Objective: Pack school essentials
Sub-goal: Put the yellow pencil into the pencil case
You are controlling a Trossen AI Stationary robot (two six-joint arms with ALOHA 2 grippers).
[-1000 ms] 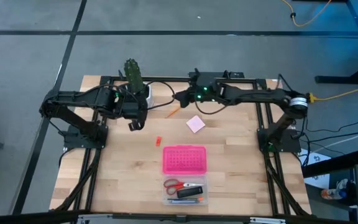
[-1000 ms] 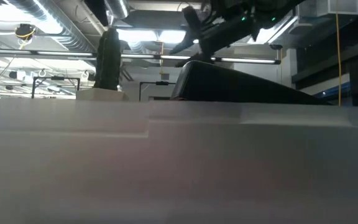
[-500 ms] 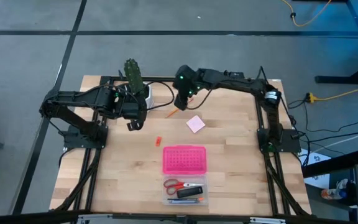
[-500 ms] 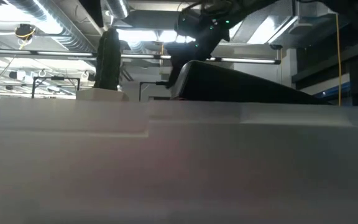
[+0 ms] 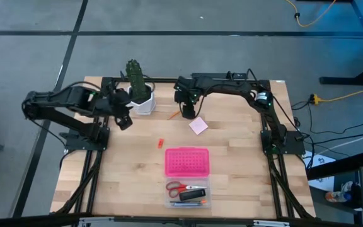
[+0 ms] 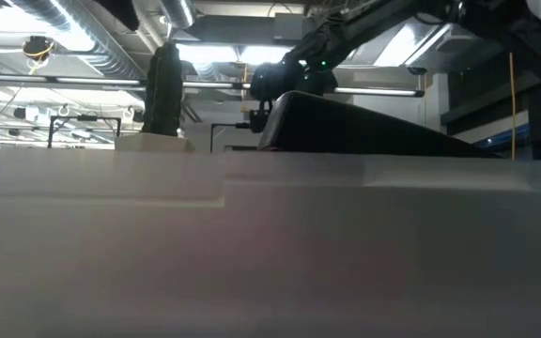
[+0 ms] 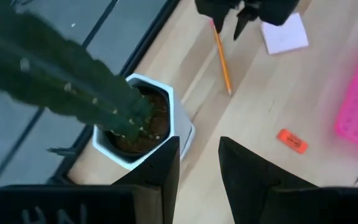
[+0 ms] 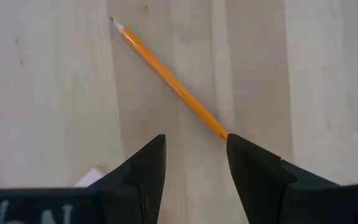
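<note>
Relocated since earlier: right gripper (image 8: 192, 163), fingers parted and empty, is hovering over orange pencil (image 8: 169, 79), readying descent and pinch; left gripper (image 7: 197, 163), slightly parted, empty, is idling beside cactus (image 7: 73, 81).

Grey floor (image 5: 30, 44), ceiling ducts (image 6: 73, 38), strip lights (image 6: 205, 52)

A light wooden table (image 5: 244, 157) carries a potted cactus (image 5: 137, 85), orange pencil (image 5: 174, 115), pink notepad (image 5: 198, 125) and tiny red-orange piece (image 5: 159, 143). Nearer the front lie a dotted pink lid (image 5: 186, 161) and a clear box (image 5: 188, 193) of stationery.
</note>
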